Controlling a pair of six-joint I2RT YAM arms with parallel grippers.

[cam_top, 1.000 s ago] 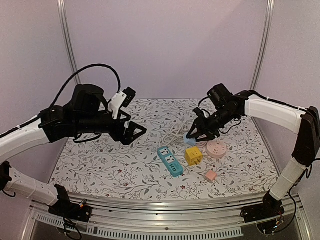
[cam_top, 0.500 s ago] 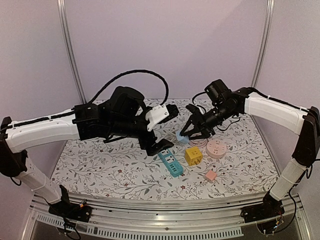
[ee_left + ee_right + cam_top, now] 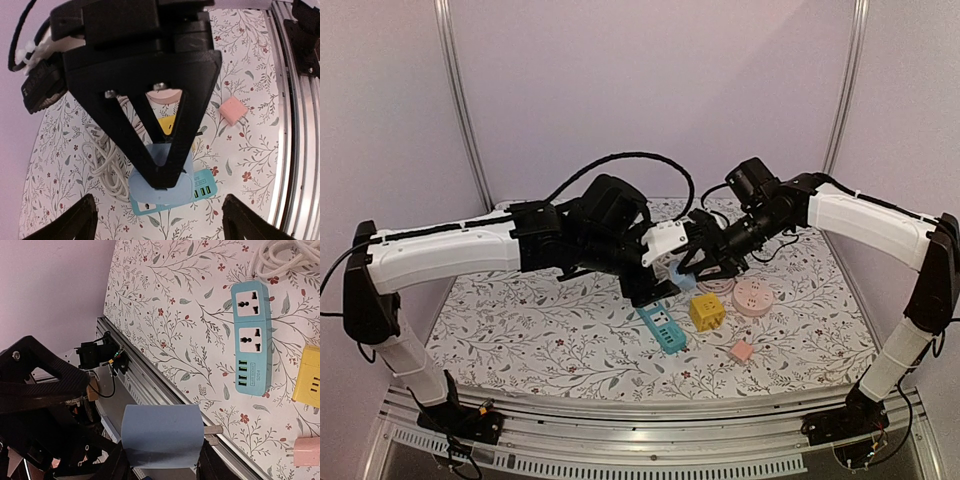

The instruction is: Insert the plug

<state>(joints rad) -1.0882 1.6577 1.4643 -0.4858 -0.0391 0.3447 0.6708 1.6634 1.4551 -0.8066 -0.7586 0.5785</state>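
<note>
Right gripper (image 3: 708, 262) clamped on blue plug (image 3: 162, 435) (two metal prongs showing), near teal power strip (image 3: 661, 326), left gripper (image 3: 162, 220) spread wide, holding nothing.

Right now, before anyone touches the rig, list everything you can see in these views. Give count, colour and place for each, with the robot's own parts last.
tablecloth: one, white with a floral print, covering the table.
power strip: one, teal, near the middle of the tablecloth.
cube socket: one, yellow, just right of the power strip.
round socket: one, pink, right of the cube socket.
small adapter: one, pink, nearer the front edge than the cube socket.
cable: one coil, white, behind the power strip.
plug: one, light blue, in the air above the power strip.
left gripper: one, black, open, beside the plug.
right gripper: one, black, shut on the plug.
</note>
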